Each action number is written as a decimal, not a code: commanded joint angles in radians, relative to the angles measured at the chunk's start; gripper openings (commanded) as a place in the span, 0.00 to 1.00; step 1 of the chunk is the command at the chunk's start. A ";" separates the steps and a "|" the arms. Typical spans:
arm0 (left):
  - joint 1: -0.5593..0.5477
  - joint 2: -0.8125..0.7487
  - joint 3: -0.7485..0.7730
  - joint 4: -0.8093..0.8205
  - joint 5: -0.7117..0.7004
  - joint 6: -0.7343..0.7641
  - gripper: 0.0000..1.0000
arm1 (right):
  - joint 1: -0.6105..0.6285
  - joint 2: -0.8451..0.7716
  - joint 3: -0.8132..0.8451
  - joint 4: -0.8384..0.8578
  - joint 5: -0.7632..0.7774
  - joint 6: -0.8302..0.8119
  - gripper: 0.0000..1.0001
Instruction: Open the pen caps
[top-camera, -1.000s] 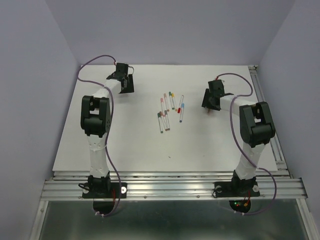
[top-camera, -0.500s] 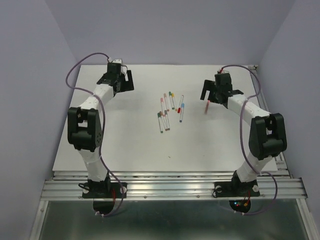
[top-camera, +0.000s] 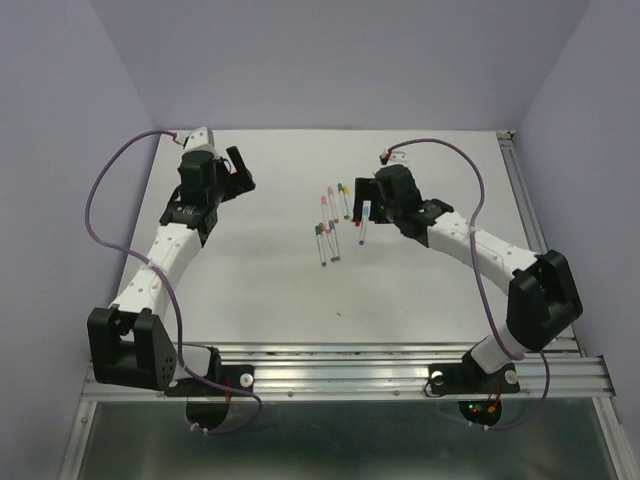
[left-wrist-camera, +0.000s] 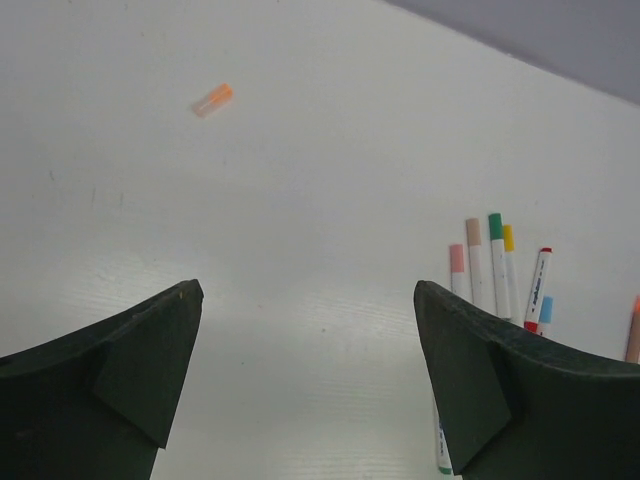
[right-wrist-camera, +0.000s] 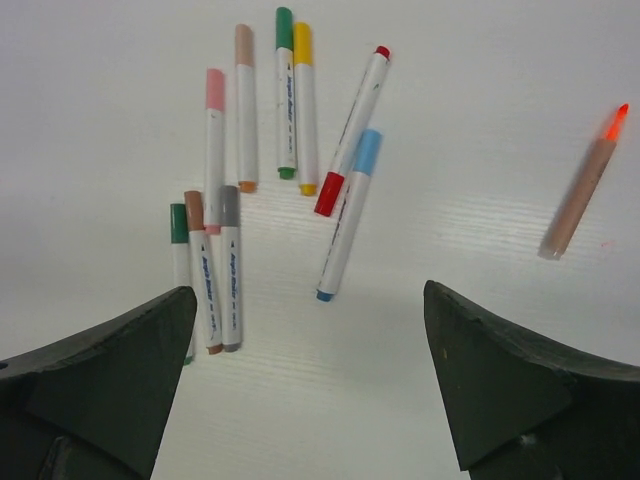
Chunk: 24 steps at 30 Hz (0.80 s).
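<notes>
- The right pincer (right-wrist-camera: 308, 300) is released, its dark fingers spread wide with nothing between them. In the top view it hangs over the right side of the pens (top-camera: 335, 220), and its arm hides whatever lies just right of them.
- The left pincer (left-wrist-camera: 305, 300) is likewise released and empty, at the far left of the table (top-camera: 260, 290), well apart from the pens.
- In the left wrist view the right-hand finger cuts off the near ends of several pens, and one at the frame's right edge shows only a sliver.
- From the right wrist we count nine capped pens lying flat, long axes running near to far, most with their pen caps (right-wrist-camera: 285, 28) at the far end. A finger covers the near end of the leftmost one.
- The red pen (right-wrist-camera: 355, 125) and the blue pen (right-wrist-camera: 345, 215) tilt, far ends leaning right. The red cap sits at the near end.
- The uncapped pen (right-wrist-camera: 580, 190) lies alone to the right, blurred, its bare orange tip pointing far and slightly right.
- A loose orange cap (left-wrist-camera: 213, 100) lies on its side, well apart from the pens. We cannot find it in the top view.
</notes>
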 joint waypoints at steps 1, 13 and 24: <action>-0.003 -0.076 -0.058 0.027 0.003 -0.056 0.99 | 0.043 0.066 0.030 -0.043 0.167 0.083 1.00; -0.003 -0.132 -0.135 0.035 0.005 -0.053 0.99 | 0.050 0.324 0.161 -0.125 0.207 0.117 0.95; -0.003 -0.141 -0.148 0.033 -0.012 -0.058 0.99 | 0.050 0.448 0.227 -0.132 0.244 0.137 0.66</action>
